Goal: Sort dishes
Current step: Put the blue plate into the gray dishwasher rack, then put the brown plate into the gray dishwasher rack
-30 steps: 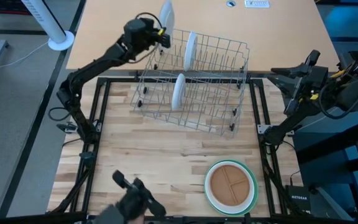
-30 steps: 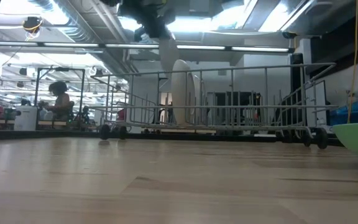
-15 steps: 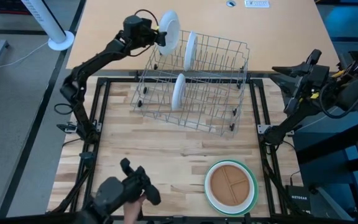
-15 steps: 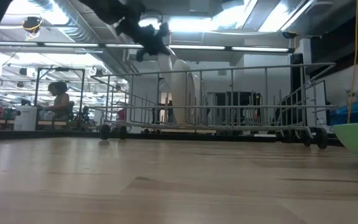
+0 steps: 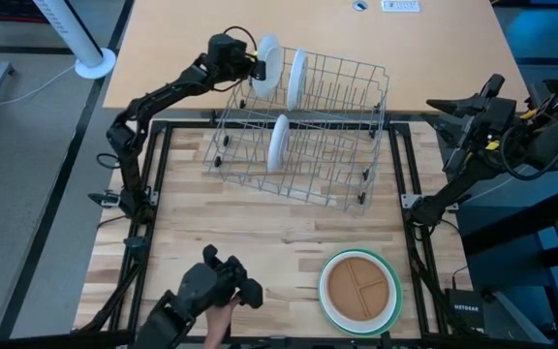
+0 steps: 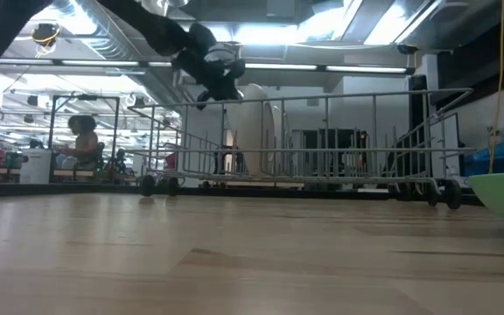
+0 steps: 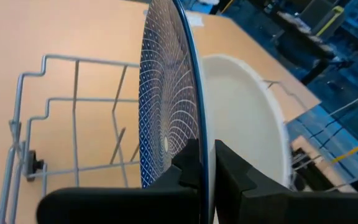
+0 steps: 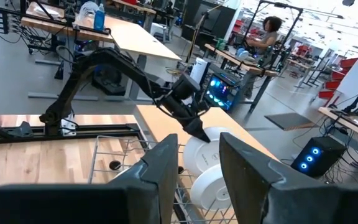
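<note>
Left tool (image 7: 205, 171) pinching thin round patterned plate (image 7: 166, 93) rim, over wire rack (image 5: 303, 131).

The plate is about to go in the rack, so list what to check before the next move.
1. Grip: ok. The left end effector clamps the patterned plate by its rim.
2. Plate attitude: ok, on edge, roughly parallel to the white plate beside it.
3. Gap to that white plate: ok, apart in the high view.
4. Plate seated between the rack wires: cannot tell.
5. Right end effector: ok, open and parked off the table's right side.
6. Workspace free of people: not ok. A hand holds a dark device at the near edge, though far from the rack.
</note>
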Action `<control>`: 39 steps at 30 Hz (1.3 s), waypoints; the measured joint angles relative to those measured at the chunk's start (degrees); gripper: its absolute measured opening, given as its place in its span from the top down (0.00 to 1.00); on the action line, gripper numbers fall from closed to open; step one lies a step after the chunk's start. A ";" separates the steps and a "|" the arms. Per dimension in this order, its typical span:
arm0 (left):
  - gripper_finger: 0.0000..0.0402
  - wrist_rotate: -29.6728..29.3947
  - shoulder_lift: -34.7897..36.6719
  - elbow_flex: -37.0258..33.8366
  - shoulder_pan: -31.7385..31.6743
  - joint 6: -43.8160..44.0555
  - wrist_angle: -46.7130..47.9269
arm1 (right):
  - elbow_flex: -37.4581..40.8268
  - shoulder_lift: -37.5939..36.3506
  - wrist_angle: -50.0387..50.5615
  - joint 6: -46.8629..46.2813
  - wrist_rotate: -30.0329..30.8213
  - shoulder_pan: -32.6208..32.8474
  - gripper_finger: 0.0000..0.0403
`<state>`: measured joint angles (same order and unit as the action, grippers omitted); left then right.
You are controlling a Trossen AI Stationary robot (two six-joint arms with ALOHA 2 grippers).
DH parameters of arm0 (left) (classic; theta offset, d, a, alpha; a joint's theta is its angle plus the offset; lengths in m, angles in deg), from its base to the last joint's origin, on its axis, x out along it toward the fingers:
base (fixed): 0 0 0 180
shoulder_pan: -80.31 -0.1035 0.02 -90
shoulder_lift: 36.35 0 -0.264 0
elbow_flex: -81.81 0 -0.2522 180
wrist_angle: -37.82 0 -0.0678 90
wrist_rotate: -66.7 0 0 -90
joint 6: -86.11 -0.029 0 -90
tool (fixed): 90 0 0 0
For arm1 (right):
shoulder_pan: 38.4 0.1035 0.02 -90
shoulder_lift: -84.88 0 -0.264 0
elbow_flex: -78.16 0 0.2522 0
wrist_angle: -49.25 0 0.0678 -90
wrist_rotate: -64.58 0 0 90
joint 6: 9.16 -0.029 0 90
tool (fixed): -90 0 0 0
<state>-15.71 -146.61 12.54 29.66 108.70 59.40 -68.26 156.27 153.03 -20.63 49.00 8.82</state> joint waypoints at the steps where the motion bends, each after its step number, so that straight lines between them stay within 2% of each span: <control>1: 0.98 -0.09 -0.53 0.00 0.01 0.03 -0.01 | 0.00 0.02 0.00 0.00 -0.10 0.00 0.69; 7: 0.98 -0.21 -4.06 0.00 0.27 -0.07 0.24 | 0.00 0.04 -0.01 0.02 -0.47 0.00 0.69; 13: 0.94 0.22 -6.65 0.20 1.07 -2.19 -1.52 | 0.00 0.09 0.00 0.02 -0.48 0.00 0.69; 22: 0.91 0.18 -6.65 0.11 2.24 -8.25 -1.45 | 0.00 0.08 -0.02 0.02 -0.50 0.01 0.69; 32: 0.65 0.74 -6.28 0.11 2.70 -6.71 -1.83 | 0.00 0.07 0.00 0.02 -1.08 0.00 0.69; 39: 0.58 0.53 -3.68 0.11 3.06 -12.60 -1.82 | 0.00 0.09 0.00 0.02 -2.01 0.00 0.69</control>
<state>-15.18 -150.28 12.65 32.73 96.10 57.58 -68.26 156.36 153.03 -20.60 46.98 8.82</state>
